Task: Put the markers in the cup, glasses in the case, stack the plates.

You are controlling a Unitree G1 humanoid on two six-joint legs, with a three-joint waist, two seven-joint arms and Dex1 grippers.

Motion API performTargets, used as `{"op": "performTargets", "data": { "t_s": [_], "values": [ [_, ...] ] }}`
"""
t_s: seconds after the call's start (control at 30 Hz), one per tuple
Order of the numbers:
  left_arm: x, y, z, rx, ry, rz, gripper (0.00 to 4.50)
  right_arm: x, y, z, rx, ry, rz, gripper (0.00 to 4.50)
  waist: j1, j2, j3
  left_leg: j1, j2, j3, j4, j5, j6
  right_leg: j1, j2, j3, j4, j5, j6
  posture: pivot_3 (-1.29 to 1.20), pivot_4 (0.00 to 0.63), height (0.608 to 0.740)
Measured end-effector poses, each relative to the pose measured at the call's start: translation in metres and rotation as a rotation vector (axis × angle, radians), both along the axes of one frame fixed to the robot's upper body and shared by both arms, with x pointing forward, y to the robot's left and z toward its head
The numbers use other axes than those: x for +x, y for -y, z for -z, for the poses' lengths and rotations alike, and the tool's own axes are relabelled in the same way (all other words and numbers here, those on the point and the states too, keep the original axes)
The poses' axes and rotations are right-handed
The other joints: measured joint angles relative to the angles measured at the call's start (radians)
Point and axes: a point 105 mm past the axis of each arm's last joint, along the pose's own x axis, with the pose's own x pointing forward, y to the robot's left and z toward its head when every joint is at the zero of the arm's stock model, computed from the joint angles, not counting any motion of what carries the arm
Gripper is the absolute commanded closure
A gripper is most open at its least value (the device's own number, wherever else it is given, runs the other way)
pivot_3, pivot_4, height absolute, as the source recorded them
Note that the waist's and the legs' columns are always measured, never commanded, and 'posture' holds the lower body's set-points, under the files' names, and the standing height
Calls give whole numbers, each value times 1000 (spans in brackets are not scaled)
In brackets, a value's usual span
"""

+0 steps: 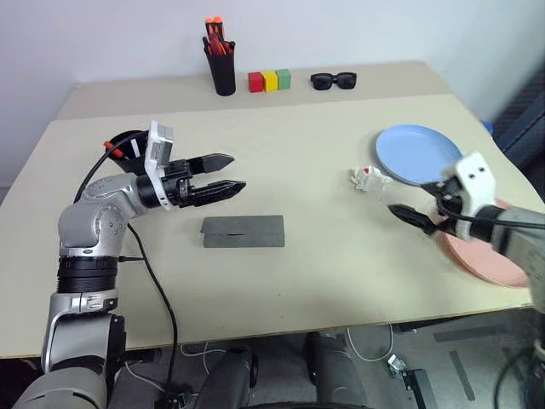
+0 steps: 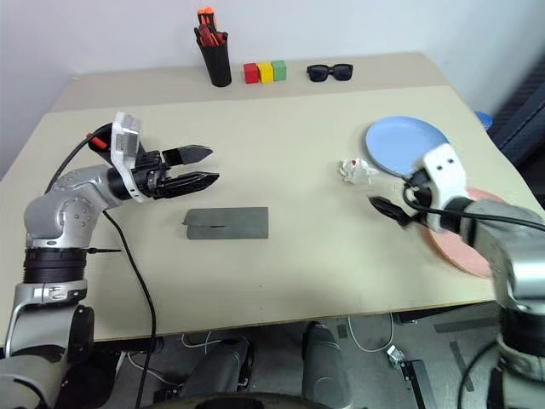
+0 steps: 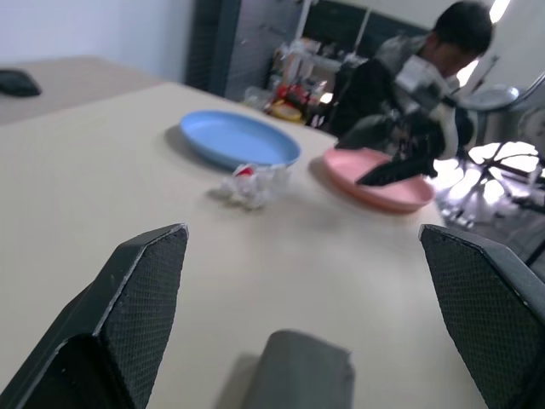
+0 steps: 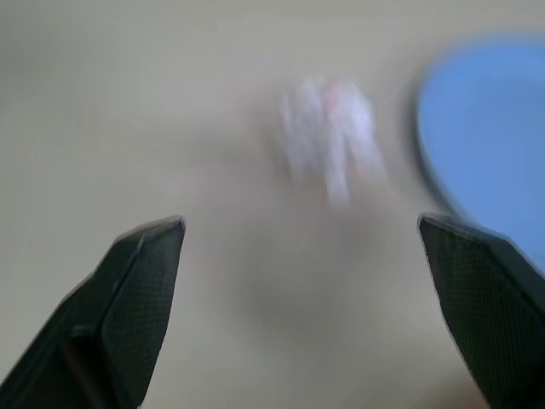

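The right gripper [image 1: 407, 215] hung open and empty beside the pink plate [image 1: 490, 258], which looked light, stiff and slick, best pinched at its rim.

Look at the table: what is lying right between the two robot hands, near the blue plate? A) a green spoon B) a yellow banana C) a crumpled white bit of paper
C: a small crumpled white wad with a red spot sits on the table beside the blue plate.
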Motion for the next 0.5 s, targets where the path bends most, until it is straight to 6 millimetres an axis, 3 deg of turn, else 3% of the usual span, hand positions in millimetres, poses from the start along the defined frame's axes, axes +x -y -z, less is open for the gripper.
{"op": "performTargets", "data": {
  "t_s": [0.17,0.33,0.43,0.5],
  "values": [
    [-11,-3,9,34,-93,82,48,-30,36,25,-46,-97,151,0,-1,0,0,3,0,1,1,0,1,4,0,0,-2,0,0,0,150,740],
    [-15,7,18,61,-120,143,48,-39,45,40,-101,-143,208,0,0,0,0,4,0,0,1,0,1,6,0,0,-3,0,0,0,150,740],
    [-14,10,17,61,-121,151,0,-41,54,51,-124,-178,253,880,0,0,0,3,0,0,1,0,1,6,0,0,-3,0,0,0,150,740],
    [-14,11,14,55,-116,153,0,-41,63,56,-130,-198,294,1844,1,0,0,3,0,0,1,0,1,6,0,0,-3,0,0,0,150,740]
  ]
}}
